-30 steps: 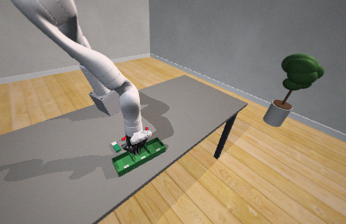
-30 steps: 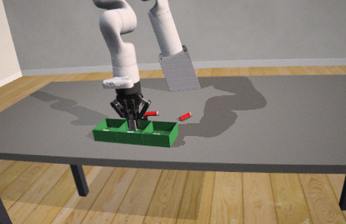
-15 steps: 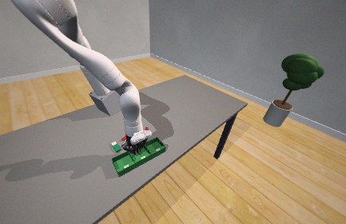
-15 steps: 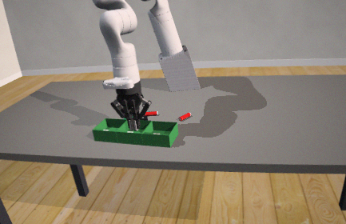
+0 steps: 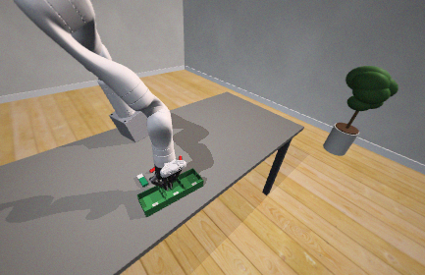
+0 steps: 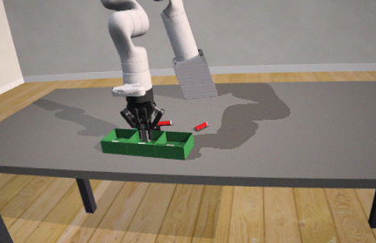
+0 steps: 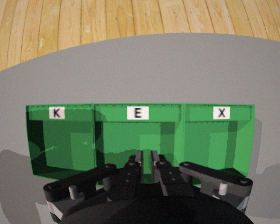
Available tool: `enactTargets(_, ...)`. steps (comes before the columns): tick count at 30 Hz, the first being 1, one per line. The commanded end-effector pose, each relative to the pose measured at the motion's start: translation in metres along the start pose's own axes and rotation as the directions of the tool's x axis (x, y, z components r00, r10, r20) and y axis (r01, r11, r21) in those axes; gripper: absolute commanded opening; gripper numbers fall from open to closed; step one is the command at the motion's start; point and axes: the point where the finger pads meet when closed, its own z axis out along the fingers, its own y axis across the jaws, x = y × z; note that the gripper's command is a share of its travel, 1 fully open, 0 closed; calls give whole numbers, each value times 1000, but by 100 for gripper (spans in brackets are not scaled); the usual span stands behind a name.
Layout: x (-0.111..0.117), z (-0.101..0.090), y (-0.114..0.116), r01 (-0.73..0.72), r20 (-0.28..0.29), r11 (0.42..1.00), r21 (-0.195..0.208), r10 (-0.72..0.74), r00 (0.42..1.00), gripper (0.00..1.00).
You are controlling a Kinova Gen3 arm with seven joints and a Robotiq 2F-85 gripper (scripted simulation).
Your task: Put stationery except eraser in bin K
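A green bin with three compartments (image 5: pixel 171 192) stands near the table's front edge. In the wrist view its labels read K (image 7: pixel 55 113) on the left, E (image 7: pixel 138 113) in the middle and X (image 7: pixel 220 113) on the right. My gripper (image 6: pixel 143 135) is lowered into the bin (image 6: pixel 147 143) at about the middle compartment, and its fingers stand almost together with nothing visible between them. Two small red cylinders (image 6: pixel 165 123) (image 6: pixel 201 126) lie on the table behind the bin. A small white and green block (image 5: pixel 141 180) lies beside the bin's end.
The arm's grey base (image 6: pixel 194 81) stands at the back of the table. The table's front edge (image 6: pixel 188 179) runs close to the bin. A potted plant (image 5: pixel 357 110) stands on the floor away from the table.
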Motion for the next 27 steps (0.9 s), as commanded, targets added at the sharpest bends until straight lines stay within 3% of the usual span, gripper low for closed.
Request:
enactTargets(1, 1, -1, 0, 0, -2, 1000, 0, 0, 1000, 9)
enactTargets(14, 1, -1, 0, 0, -2, 1000, 0, 0, 1000, 9)
enactTargets(27, 1, -15, 0, 0, -2, 1000, 0, 0, 1000, 9)
